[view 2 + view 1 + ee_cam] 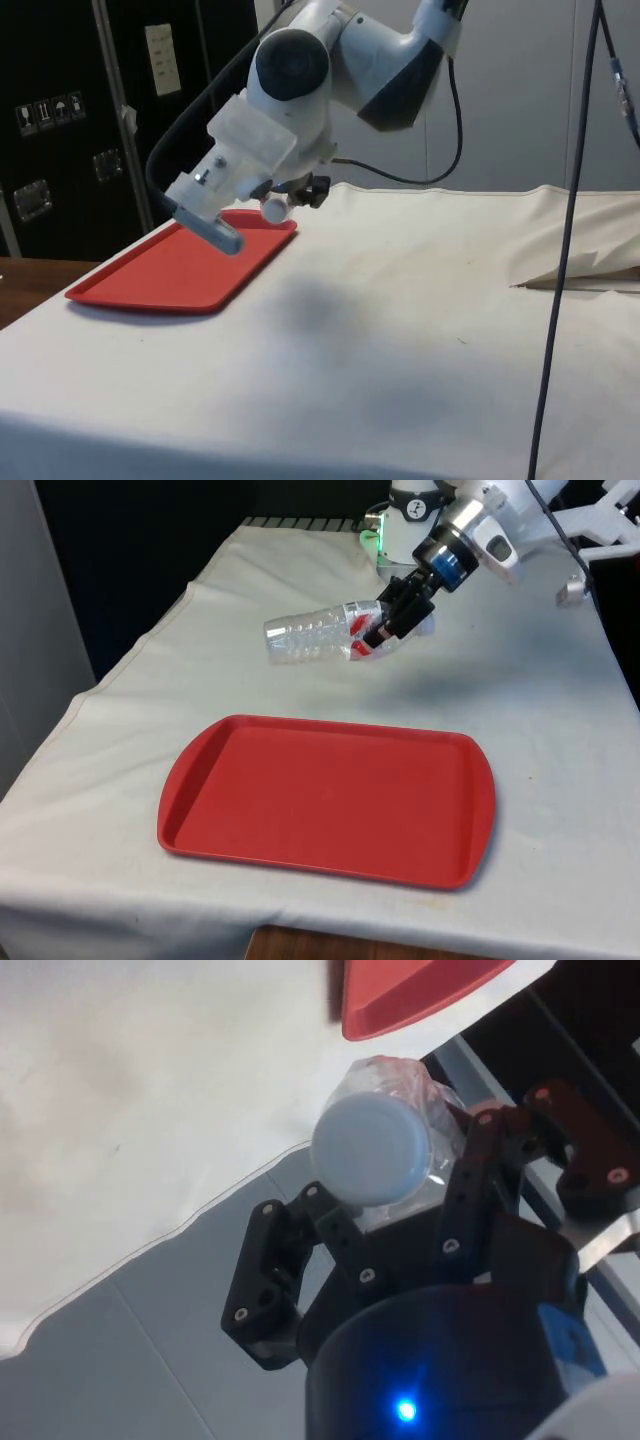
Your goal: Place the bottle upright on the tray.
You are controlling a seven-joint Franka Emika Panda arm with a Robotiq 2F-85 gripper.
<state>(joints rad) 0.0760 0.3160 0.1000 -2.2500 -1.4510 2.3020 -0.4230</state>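
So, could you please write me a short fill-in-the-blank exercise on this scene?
1. The gripper holds a clear plastic ____ near its cap end.
2. The bottle is lifted off the cloth and lies roughly ____ rather than upright.
3. The tray on the white cloth is ____ in colour.
4. In the front view the tray lies ____ the camera than the bottle.

Missing words: bottle; horizontal; red; nearer

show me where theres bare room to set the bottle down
The whole floor of the red tray is bare, rim to rim. Bare cloth also runs between the tray's far rim and the bottle, held lying sideways above the table by the gripper. It is crowded only around that gripper.
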